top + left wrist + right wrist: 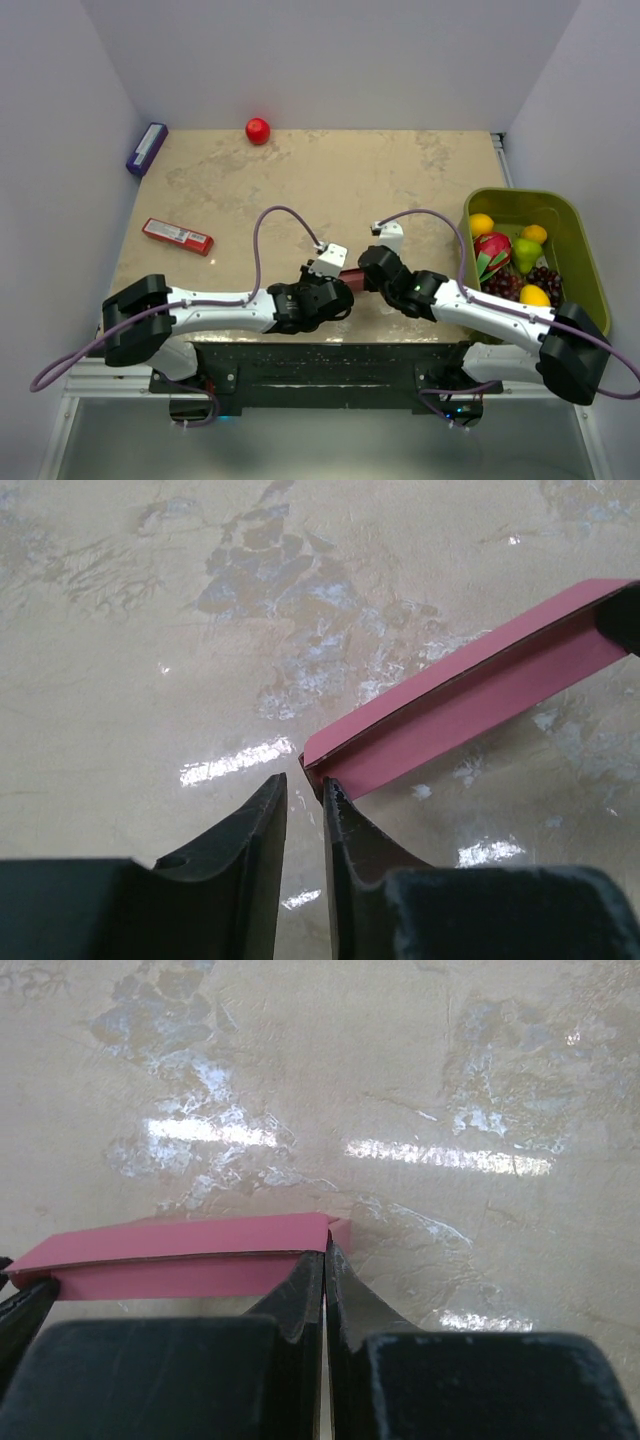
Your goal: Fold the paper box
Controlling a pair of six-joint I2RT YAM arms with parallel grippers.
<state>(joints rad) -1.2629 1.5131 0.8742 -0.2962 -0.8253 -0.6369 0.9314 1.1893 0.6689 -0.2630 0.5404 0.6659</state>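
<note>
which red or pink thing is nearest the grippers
The pink paper box, near centre; the red packet, red ball and red fruit in the bin lie farther off.

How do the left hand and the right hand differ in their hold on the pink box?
The left hand has its fingers slightly apart; the right hand has them pressed together. The right hand pinches one end of the box; the left hand only meets the other end at a fingertip. Both are low over the table.
</note>
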